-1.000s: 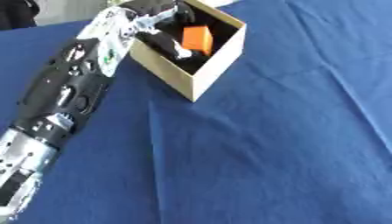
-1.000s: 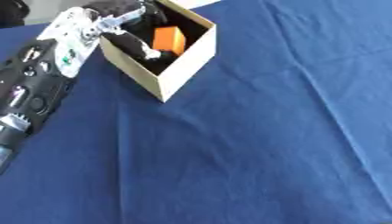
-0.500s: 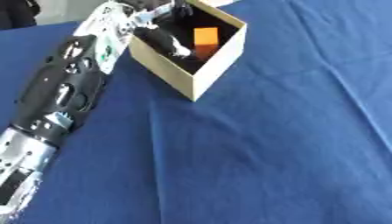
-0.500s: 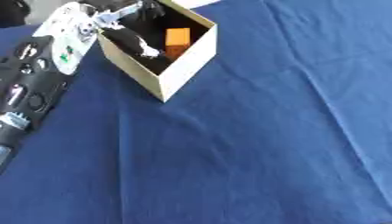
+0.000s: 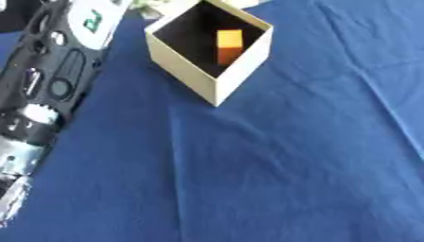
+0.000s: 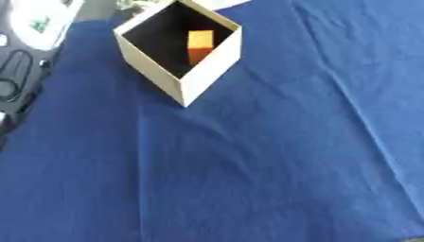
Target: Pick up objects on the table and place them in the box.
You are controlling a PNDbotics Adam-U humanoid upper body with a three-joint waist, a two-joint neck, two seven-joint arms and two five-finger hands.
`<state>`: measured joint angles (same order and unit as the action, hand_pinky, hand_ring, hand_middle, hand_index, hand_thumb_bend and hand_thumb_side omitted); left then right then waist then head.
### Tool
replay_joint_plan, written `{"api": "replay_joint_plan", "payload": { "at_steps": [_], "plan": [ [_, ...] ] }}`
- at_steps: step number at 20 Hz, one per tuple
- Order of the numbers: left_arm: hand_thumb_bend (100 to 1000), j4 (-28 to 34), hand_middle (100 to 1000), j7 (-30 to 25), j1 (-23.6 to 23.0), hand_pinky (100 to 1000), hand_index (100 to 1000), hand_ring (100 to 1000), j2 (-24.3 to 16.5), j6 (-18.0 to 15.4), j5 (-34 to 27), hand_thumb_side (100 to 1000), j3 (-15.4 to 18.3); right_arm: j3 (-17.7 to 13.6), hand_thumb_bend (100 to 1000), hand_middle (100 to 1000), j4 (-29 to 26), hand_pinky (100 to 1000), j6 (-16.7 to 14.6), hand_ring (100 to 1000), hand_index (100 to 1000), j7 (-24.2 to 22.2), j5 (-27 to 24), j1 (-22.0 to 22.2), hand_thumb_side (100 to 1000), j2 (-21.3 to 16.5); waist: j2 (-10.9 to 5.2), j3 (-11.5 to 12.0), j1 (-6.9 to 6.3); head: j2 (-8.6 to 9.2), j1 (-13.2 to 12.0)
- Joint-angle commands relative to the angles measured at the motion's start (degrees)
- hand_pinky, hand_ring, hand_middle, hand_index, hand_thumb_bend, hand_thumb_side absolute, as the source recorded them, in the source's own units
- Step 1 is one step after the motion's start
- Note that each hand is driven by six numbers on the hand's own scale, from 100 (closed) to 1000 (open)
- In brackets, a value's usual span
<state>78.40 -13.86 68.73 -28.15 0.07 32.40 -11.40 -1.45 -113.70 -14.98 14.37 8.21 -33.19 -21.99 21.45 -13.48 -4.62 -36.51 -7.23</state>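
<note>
An open tan cardboard box with a dark inside stands on the blue cloth at the upper middle. Inside it, an orange block rests right of the centre. My left arm, black with silver parts, runs up the left side of the view. Of my left hand only the white back with a green mark shows, at the top left and outside the box. The right hand shows in neither view.
A creased blue cloth covers the table across the middle, right and bottom. No loose objects lie on it. A pale strip shows at the top edge behind the box.
My left hand has drawn up and back out of the box toward the top edge. The orange block stays inside, now uncovered.
</note>
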Motion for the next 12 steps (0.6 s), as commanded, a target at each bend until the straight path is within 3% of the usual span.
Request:
{"api": "replay_joint_plan", "payload": {
  "at_steps": [1,7,12],
  "plan": [
    [100,12.9,564,3.7,-1.8,398,708,521,-4.8,3.2,-9.4,380,1.2,-0.7,100,617,-0.9,776,-0.1,688,749,0.4,0.5,-0.3,803,-1.5,-1.89,0.4,0.58,-0.96,0.4],
    [100,34.1,562,15.8,-14.4,397,702,523,-10.6,8.5,-25.5,390,5.7,-0.8,100,619,-0.9,777,-0.1,690,749,0.6,0.8,0.0,800,-1.6,-2.88,2.3,0.94,-1.63,1.3],
    [121,36.1,594,27.6,-25.2,422,747,544,-11.6,3.0,-32.7,520,9.9,-0.8,100,620,-0.9,778,-0.3,692,749,0.7,1.0,0.1,799,-1.8,-3.36,3.5,1.59,-2.29,2.0]
  ]
}}
